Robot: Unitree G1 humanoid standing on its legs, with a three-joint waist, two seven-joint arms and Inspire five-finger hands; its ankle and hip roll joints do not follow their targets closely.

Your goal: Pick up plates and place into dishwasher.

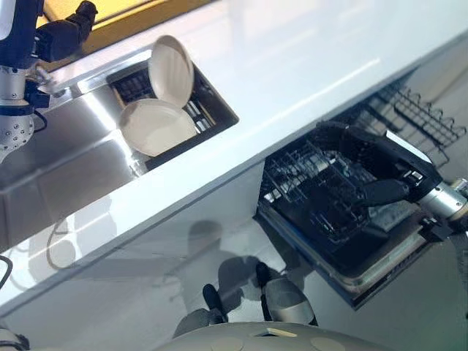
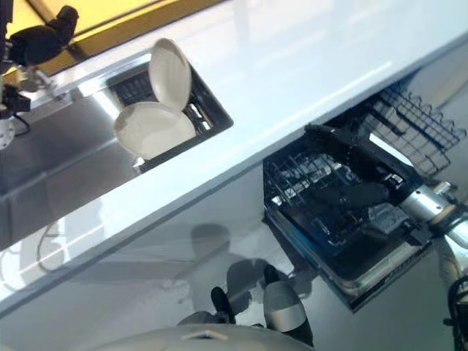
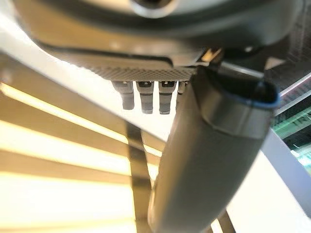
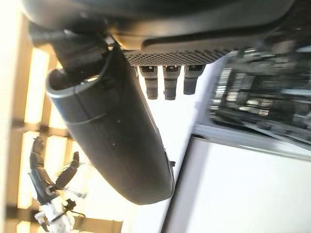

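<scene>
- Both eye views look down from the head, sharing the counter [image 1: 307,80], sink [image 1: 73,139] and dishwasher rack [image 2: 322,197].
- Each wrist view looks along its own hand from very close.

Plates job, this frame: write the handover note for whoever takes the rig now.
Left hand: raised beyond the sink's far end, holding nothing.
Right hand: over the pulled-out dishwasher rack, holding nothing.
Two plates: both in the black sink rack, both leaning on edge.
Done: dishwasher is open; I see no plate in its rack.
Left: move both plates into the dishwasher.
</scene>
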